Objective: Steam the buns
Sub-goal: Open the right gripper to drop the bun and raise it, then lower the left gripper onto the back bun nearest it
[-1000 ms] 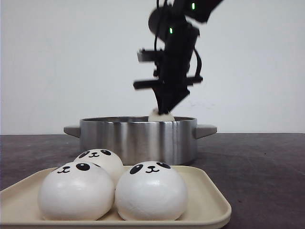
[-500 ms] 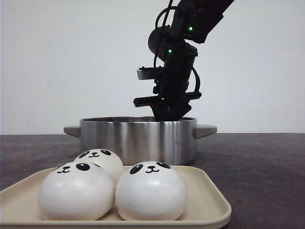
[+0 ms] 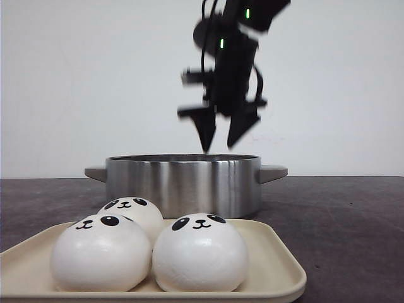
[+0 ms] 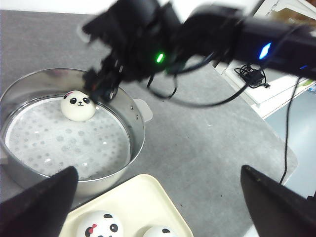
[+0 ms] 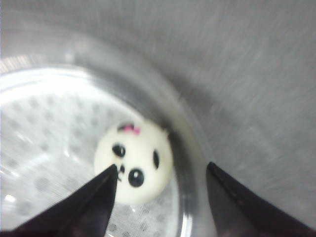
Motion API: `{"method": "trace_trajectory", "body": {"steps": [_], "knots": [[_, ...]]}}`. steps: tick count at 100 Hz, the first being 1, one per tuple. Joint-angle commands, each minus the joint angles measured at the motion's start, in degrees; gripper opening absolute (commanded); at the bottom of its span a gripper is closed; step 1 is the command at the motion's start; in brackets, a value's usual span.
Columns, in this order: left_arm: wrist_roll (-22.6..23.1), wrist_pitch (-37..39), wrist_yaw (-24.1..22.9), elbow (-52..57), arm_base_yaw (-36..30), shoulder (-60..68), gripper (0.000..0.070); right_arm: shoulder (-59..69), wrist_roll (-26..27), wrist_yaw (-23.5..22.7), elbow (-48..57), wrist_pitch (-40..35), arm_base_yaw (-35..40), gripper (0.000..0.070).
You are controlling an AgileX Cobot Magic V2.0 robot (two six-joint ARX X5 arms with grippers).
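Three panda buns lie on a cream tray (image 3: 279, 273): one front left (image 3: 101, 254), one front right (image 3: 200, 254), one behind (image 3: 134, 209). A fourth bun (image 4: 78, 106) lies inside the steel pot (image 3: 183, 183) on its perforated floor, near the wall; it also shows in the right wrist view (image 5: 134, 162). My right gripper (image 3: 219, 146) is open and empty, just above the pot rim and over that bun (image 5: 162, 167). My left gripper (image 4: 157, 173) is open and empty, high above the tray's (image 4: 143, 196) corner and the pot (image 4: 139, 123).
The pot has two side handles (image 3: 273, 172). The dark grey table (image 4: 207, 143) ends at the right in the left wrist view, with cables (image 4: 249, 75) and white shelving beyond. A white wall stands behind the pot.
My right gripper lowered the bun into the pot, let it go, opened and rose above the rim. The three buns on the tray have not moved.
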Motion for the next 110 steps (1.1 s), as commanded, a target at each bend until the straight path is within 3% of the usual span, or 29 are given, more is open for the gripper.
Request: {"method": "trace_trajectory", "body": {"steps": [1, 5, 14, 35, 50, 65, 91, 110], "knots": [[-0.04, 0.28, 0.0, 1.11, -0.28, 0.98, 0.0637, -4.5, 0.68, -0.61, 4.39, -1.33, 1.77, 0.0116], [-0.07, 0.11, 0.07, 1.11, -0.33, 1.49, 0.0637, -7.02, 0.63, -0.7, 5.16, -2.38, 2.71, 0.0], [-0.09, -1.66, -0.37, 1.11, -0.31, 3.19, 0.0635, -13.68, 0.42, -0.37, 5.18, -4.48, 5.2, 0.0006], [-1.18, -11.17, -6.19, 1.11, -1.84, 11.47, 0.0634, -28.57, 0.52, 8.59, 5.18, -16.11, 13.18, 0.0006], [-1.14, -14.1, -7.76, 1.11, -4.39, 20.02, 0.0634, -36.96, 3.21, 11.02, 5.18, -17.79, 19.04, 0.0006], [-1.03, -13.09, -7.82, 1.11, -8.39, 29.22, 0.0633, -42.6, 5.95, 13.49, 5.18, -17.59, 23.41, 0.0006], [-1.53, -5.14, -8.41, 1.11, -12.07, 41.4, 0.063, -46.97, 6.34, 17.38, 5.16, -18.05, 26.95, 0.0006], [-2.51, -1.99, -15.32, 1.11, -12.9, 46.18, 0.0625, -48.04, 7.41, 17.66, 5.16, -18.23, 27.43, 0.0006]]}}
